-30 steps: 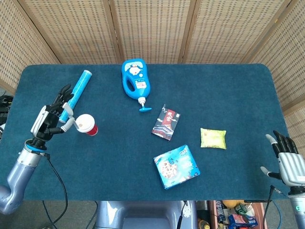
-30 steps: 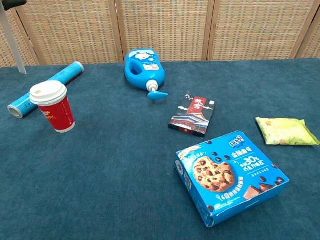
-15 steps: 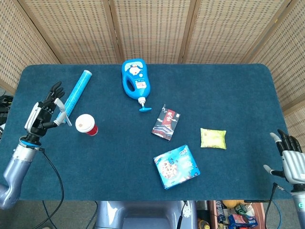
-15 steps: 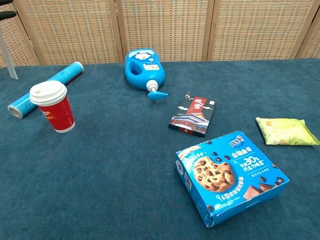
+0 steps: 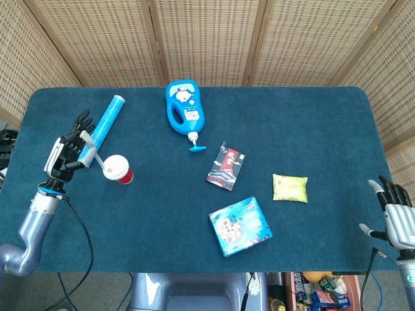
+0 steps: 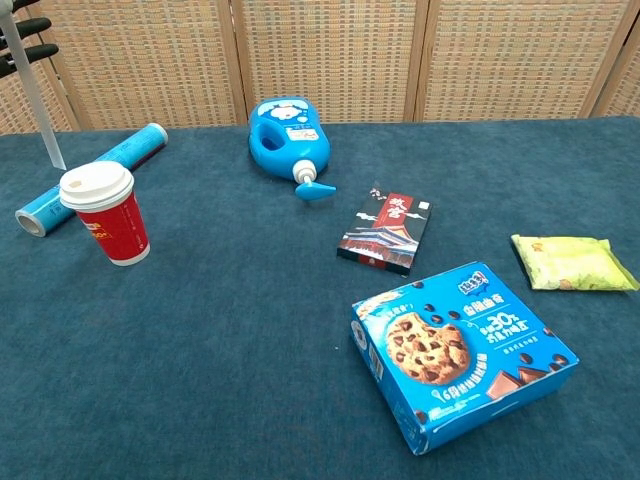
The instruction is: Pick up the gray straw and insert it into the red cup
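Observation:
The red cup (image 5: pixel 118 170) with a white lid stands upright at the left of the table; the chest view also shows the cup (image 6: pixel 112 216). My left hand (image 5: pixel 67 153) is just left of it and pinches the gray straw (image 5: pixel 91 156). In the chest view the straw (image 6: pixel 35 100) hangs nearly upright, with its lower tip just above and left of the lid. Only dark fingertips (image 6: pixel 36 25) of that hand show there. My right hand (image 5: pixel 397 217) stays at the table's near right corner, with its fingers apart and nothing in them.
A blue tube (image 5: pixel 104 122) lies behind the cup. A blue pump bottle (image 5: pixel 183 109) is at the back centre. A dark packet (image 5: pixel 226 166), a blue cookie box (image 5: pixel 240 226) and a yellow-green packet (image 5: pixel 290 188) lie toward the middle and right.
My left hand swung away to the left with the straw, then came back right toward the cup. The straw's tip is again near the lid. The right hand barely moved.

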Robot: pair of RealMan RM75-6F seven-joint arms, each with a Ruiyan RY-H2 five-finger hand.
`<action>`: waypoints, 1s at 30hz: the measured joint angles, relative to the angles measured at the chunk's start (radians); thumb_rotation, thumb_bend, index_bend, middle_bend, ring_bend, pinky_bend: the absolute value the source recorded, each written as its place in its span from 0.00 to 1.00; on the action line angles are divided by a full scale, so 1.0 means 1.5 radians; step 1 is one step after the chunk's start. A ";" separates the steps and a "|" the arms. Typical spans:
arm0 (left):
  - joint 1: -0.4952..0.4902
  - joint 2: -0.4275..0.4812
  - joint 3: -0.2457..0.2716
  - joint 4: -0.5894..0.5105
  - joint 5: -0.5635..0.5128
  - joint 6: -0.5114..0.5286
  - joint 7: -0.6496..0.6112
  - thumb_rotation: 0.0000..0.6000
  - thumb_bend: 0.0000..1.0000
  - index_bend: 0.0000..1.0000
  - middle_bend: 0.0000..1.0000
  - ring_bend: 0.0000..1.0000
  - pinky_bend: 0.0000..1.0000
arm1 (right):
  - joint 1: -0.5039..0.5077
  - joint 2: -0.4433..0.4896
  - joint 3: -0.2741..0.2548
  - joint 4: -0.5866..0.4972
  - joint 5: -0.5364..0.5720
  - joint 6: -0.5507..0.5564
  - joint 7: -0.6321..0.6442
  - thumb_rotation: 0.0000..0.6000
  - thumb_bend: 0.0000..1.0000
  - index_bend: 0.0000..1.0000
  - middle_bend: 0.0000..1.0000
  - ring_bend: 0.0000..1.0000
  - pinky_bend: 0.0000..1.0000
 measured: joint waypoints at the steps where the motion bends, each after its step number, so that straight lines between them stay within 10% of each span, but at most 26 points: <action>1: 0.000 -0.002 0.000 0.000 0.001 0.002 0.000 1.00 0.61 0.62 0.00 0.00 0.00 | 0.000 0.000 0.000 0.000 0.000 0.000 0.001 1.00 0.00 0.00 0.00 0.00 0.00; 30: 0.001 -0.033 0.001 0.035 0.003 -0.011 -0.022 1.00 0.61 0.62 0.00 0.00 0.00 | 0.000 0.001 0.001 0.006 0.003 -0.005 0.007 1.00 0.00 0.00 0.00 0.00 0.00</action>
